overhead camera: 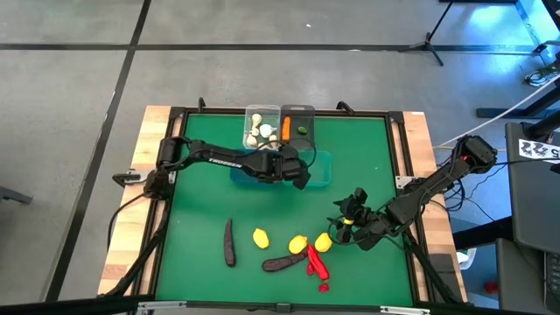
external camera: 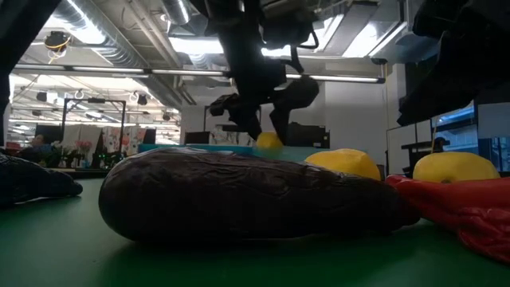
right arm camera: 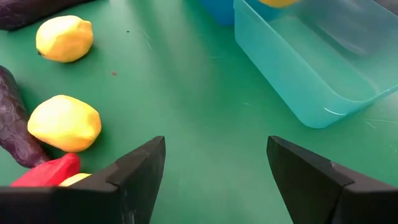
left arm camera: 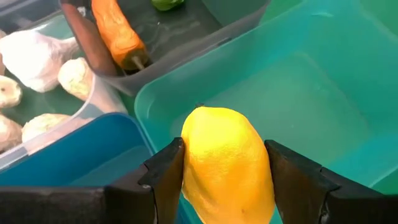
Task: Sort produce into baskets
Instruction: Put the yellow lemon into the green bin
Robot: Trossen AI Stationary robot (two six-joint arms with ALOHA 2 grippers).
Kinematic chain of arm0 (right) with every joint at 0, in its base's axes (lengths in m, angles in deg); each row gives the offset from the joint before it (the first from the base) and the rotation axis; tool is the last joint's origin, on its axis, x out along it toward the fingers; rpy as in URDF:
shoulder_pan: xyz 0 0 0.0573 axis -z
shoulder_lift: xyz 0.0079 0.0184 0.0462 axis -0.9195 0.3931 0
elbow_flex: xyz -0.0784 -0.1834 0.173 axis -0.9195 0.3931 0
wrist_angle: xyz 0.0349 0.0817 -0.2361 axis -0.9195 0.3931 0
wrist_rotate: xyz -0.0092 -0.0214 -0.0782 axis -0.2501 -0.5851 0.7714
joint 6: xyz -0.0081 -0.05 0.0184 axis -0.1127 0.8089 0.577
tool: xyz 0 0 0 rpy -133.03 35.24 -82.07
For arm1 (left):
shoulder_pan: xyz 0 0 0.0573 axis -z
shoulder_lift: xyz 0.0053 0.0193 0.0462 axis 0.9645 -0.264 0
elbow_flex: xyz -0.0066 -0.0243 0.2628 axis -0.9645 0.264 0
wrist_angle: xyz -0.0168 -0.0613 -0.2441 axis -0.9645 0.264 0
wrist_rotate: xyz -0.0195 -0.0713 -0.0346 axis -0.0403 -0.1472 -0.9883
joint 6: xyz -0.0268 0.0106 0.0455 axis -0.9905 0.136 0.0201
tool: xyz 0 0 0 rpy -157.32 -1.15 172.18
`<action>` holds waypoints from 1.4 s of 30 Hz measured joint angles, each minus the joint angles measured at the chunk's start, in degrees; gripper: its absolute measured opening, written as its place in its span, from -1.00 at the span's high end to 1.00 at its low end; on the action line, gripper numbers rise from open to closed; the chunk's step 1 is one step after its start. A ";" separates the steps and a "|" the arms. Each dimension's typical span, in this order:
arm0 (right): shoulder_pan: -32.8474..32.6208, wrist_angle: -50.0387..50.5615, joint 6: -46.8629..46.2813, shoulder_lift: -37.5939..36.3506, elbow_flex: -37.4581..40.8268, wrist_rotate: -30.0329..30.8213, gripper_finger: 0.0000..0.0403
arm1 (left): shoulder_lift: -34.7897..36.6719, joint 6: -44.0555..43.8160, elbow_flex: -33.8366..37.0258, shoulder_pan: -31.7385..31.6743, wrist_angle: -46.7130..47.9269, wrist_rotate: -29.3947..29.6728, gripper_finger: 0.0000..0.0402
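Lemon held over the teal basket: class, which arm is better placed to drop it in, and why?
Left. The left gripper already holds the lemon above the teal basket; the right gripper hangs open beside the loose produce.

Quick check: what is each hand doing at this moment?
Left hand: closed on a lemon, above the teal basket.
Right hand: open, empty, low over the mat near the remaining lemons.

Overhead camera straight down, low camera level behind eggplant (external camera: 247, 195), wrist cameras close, sharing teal basket (right arm camera: 311, 68)
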 joint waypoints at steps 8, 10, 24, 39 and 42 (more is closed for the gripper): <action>0.00 0.00 0.00 0.00 0.00 0.00 -0.39 | 0.00 0.29 0.00 0.07 -0.04 0.53 -0.01; 0.00 -0.02 0.00 0.00 0.00 0.00 -0.39 | 0.00 0.49 0.00 0.09 -0.10 1.32 -0.05; 0.00 -0.23 -0.02 0.00 0.00 -0.01 -0.39 | 0.00 4.46 0.00 0.07 -0.26 1.77 -0.33; 0.00 0.21 -0.02 0.00 0.02 -0.01 -0.39 | 8.97 23.87 -2.47 9.14 2.86 -5.64 -0.32; 0.00 0.24 -0.02 0.00 0.04 -0.02 -0.39 | 10.65 24.49 -2.47 12.92 5.90 -6.59 -0.32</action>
